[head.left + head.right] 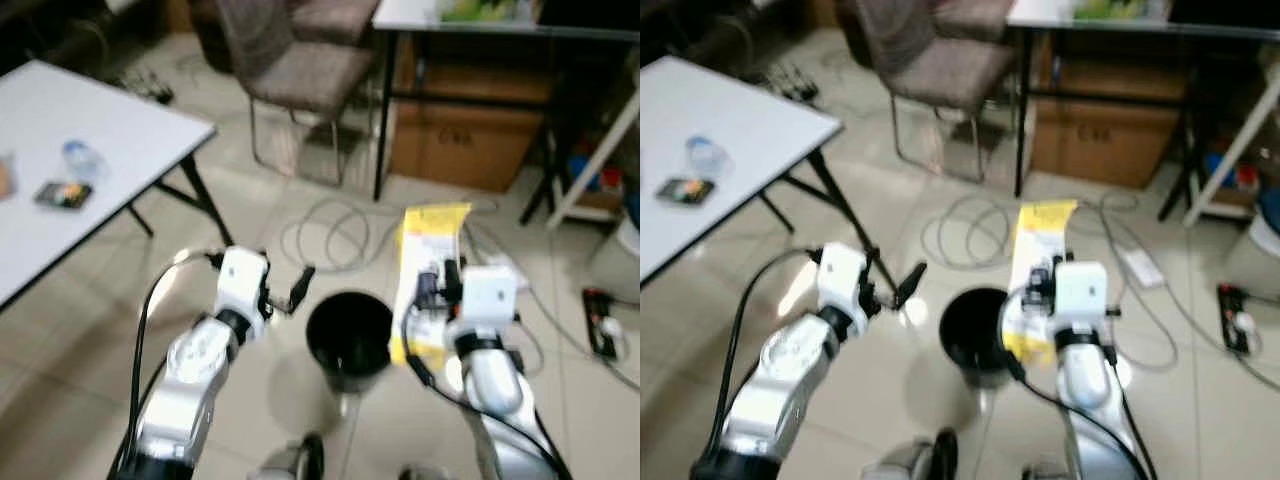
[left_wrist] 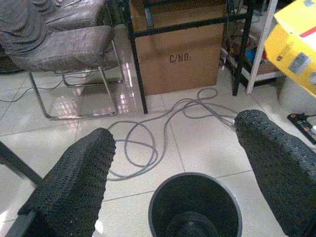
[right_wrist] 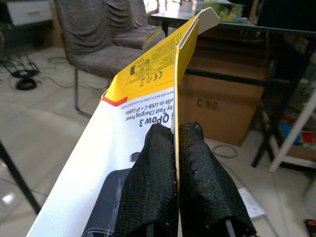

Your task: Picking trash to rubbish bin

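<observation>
- Right gripper (image 3: pixel 177 163): fingers pressed together on a flattened yellow and white carton (image 1: pixel 428 262), pinching its thin panel edge between the pads. The carton stands roughly upright, rising above the fingers.
- In the left eye view the carton sits right of centre, just beside the right rim of the black rubbish bin (image 1: pixel 349 336), not inside it.
- Left gripper (image 1: pixel 296 290): fingers spread wide, holding nothing, just left of the bin's upper rim. Its wrist view looks down past both fingers into the bin's open mouth.
- The bin stands on the tiled floor at lower centre, between the two arms.
- Grey cable (image 1: pixel 327 232) coils on the floor just above the bin in the frame.
- Brown cardboard box (image 2: pixel 177 47) under a black-framed table, upper right; grey chair (image 1: pixel 295 65) at upper centre; white table (image 1: pixel 90 140) at upper left.
</observation>
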